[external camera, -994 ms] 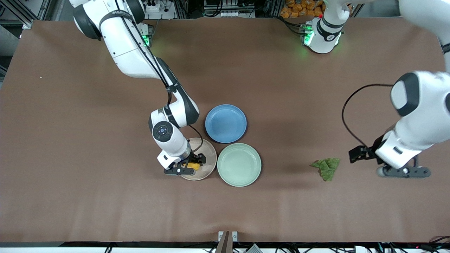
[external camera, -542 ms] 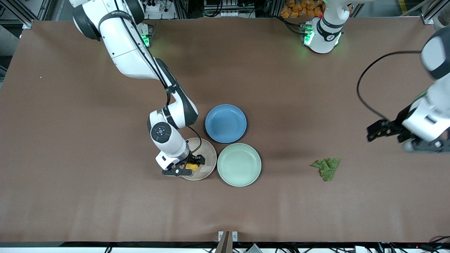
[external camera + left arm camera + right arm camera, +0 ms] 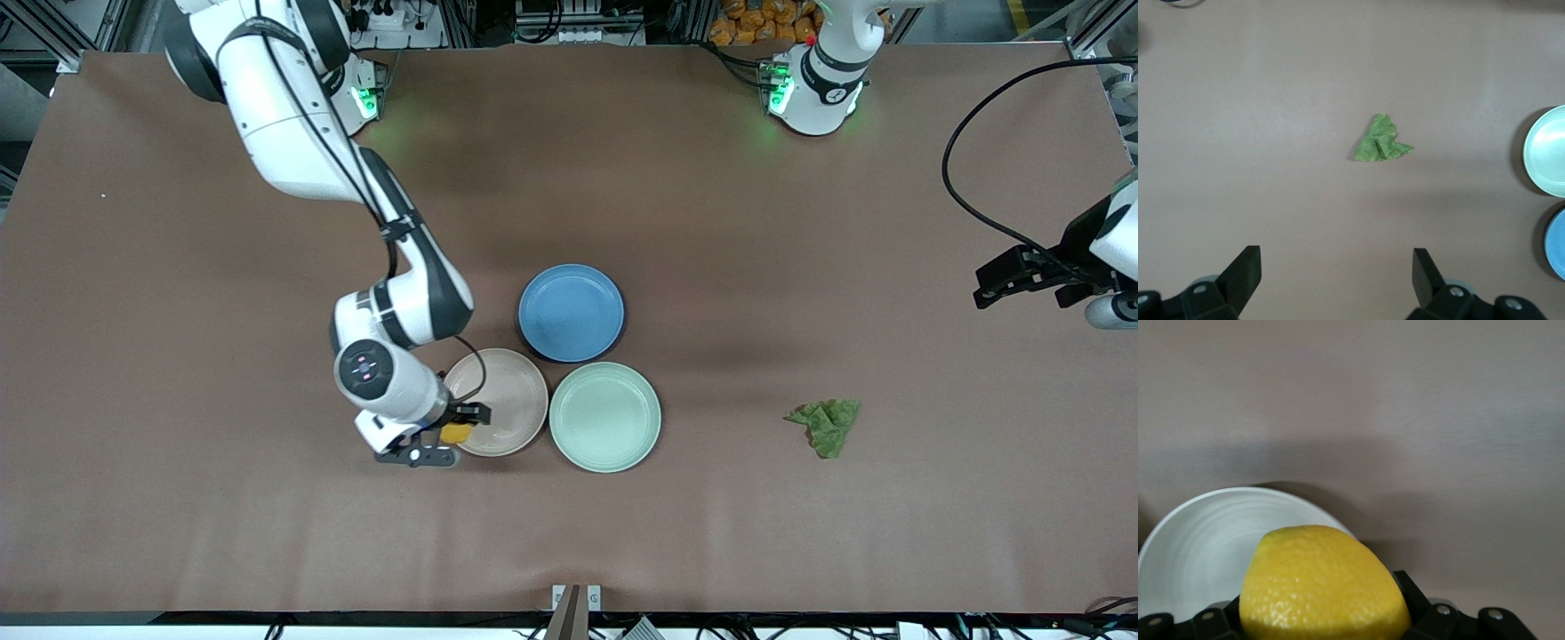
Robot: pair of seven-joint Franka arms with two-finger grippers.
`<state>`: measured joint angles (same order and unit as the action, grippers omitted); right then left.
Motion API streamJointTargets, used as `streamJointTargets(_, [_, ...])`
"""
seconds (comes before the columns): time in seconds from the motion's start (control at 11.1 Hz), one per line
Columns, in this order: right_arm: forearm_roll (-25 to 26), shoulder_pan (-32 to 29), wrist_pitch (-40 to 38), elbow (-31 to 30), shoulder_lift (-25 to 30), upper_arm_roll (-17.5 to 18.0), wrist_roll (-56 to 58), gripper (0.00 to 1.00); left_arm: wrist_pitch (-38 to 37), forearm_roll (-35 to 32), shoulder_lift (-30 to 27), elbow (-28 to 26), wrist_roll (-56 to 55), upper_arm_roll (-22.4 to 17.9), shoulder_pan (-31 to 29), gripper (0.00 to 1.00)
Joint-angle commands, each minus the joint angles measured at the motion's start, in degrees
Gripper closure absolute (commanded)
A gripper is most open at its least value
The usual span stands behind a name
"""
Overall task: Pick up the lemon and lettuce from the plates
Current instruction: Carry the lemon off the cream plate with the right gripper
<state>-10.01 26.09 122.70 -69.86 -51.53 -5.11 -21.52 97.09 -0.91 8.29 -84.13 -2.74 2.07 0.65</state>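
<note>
My right gripper (image 3: pixel 442 437) is shut on the yellow lemon (image 3: pixel 456 433) and holds it over the rim of the beige-pink plate (image 3: pixel 507 396), at the side toward the right arm's end. In the right wrist view the lemon (image 3: pixel 1321 583) fills the jaws above a pale plate (image 3: pixel 1198 540). The mint green plate (image 3: pixel 605 416) is bare. The green lettuce (image 3: pixel 825 425) lies on the table, off the plates, toward the left arm's end. My left gripper (image 3: pixel 1111 311) is open and empty in the air at that end, away from the lettuce (image 3: pixel 1381 140).
A blue plate (image 3: pixel 571 312) lies beside the two plates, farther from the front camera, touching or nearly touching them. The left wrist view shows the mint plate's rim (image 3: pixel 1548 150) and the blue plate's rim (image 3: pixel 1558 243). A black cable (image 3: pixel 969 204) hangs by the left arm.
My right gripper has moved with the lemon from over the beige-pink plate's middle to its rim, toward the right arm's end. My left gripper has drawn away from the lettuce, empty.
</note>
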Motion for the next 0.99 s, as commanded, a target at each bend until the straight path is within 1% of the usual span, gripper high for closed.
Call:
streamJointTargets(0.0, [-0.72,-5.24,-6.49,1.83,1.42,0.72,3.32,0.5,-1.11,-1.64,-2.3,-1.03,0.19,0.22,-0.3,0.0])
streamJointTargets(0.09, [-0.72,-7.26,-8.51,2.44,1.6,0.72,4.72,0.5,-1.2,-1.64,-2.49,-1.29,-0.42,0.22,-0.3,0.0])
streamJointTargets(0.27, [-0.28,-10.87,-13.0,3.5,1.78,0.02,7.36,0.5,-0.51,-1.64,-4.15,-4.27,-0.42,0.39,-0.39,0.0])
streamJointTargets(0.36, [-0.02,-13.06,-14.06,3.5,2.3,0.01,9.63,0.5,1.85,-1.47,-5.81,-7.5,-0.42,0.39,-0.48,0.0])
streamJointTargets(0.45, [0.16,-14.74,-15.12,3.5,2.57,-0.07,12.44,0.49,6.4,-1.38,-7.92,-11.62,-0.42,0.48,-1.0,0.0])
streamJointTargets(0.54, [0.34,-15.88,-16.17,3.5,2.57,-0.33,15.08,0.49,7.23,-1.47,-8.72,-13.15,-0.34,0.57,-1.0,0.0])
streamJointTargets(0.63, [1.03,-17.55,-16.18,3.5,2.57,-0.34,17.36,0.49,7.15,-1.64,-8.47,-12.81,-0.34,0.57,-0.83,0.0])
streamJointTargets(0.81, [5.24,-19.75,-16.27,3.5,2.57,-0.34,21.68,0.48,6.19,-1.64,-8.03,-11.15,0.01,0.57,-0.83,0.0])
streamJointTargets(0.9, [5.35,-21.33,-17.05,3.42,2.57,-0.25,22.91,0.49,4.61,-1.64,-8.29,-10.62,-0.42,0.66,-0.83,0.0])
